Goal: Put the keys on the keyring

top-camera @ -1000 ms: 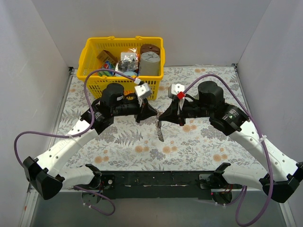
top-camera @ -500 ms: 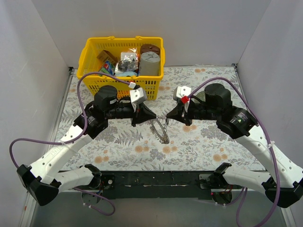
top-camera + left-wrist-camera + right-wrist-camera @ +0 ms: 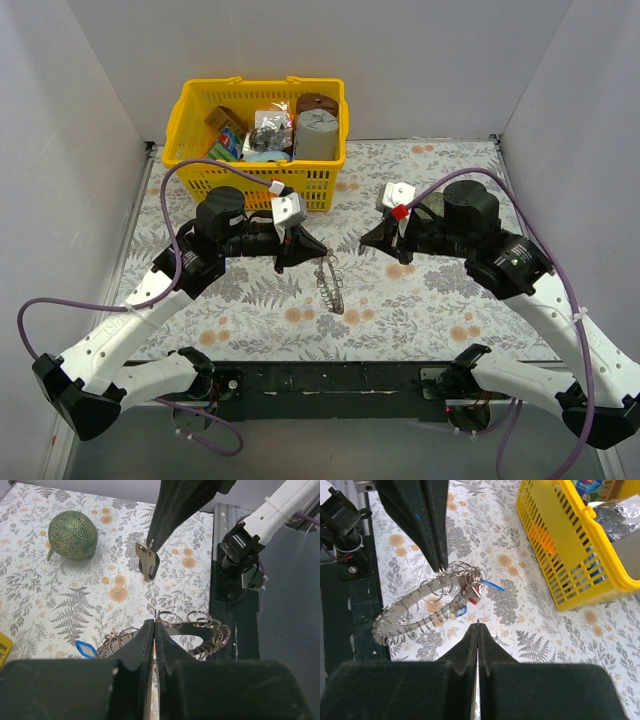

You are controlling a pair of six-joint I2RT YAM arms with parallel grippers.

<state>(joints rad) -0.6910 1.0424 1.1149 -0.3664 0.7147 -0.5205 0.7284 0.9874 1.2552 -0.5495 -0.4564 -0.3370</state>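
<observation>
My left gripper (image 3: 304,250) (image 3: 154,623) is shut on the rim of the keyring (image 3: 330,277) (image 3: 415,607). It is a flat grey metal ring with several small wire loops around it. It slopes down from the left fingertips toward the table. Keys with red (image 3: 473,593) and blue (image 3: 460,611) heads hang at its near end. My right gripper (image 3: 373,240) (image 3: 478,624) is shut on a small silver key (image 3: 146,559), which dangles from its tips a short way from the keyring. In the right wrist view only a sliver of metal shows at the tips.
A yellow basket (image 3: 190,120) (image 3: 560,550) full of odds and ends stands at the back left. A round green lump (image 3: 73,534) sits on the flowered cloth near the right arm. The black base rail (image 3: 330,380) runs along the near edge.
The two grippers have drawn apart, the right going right. The keyring stays in the left gripper and the key has come away with the right.
</observation>
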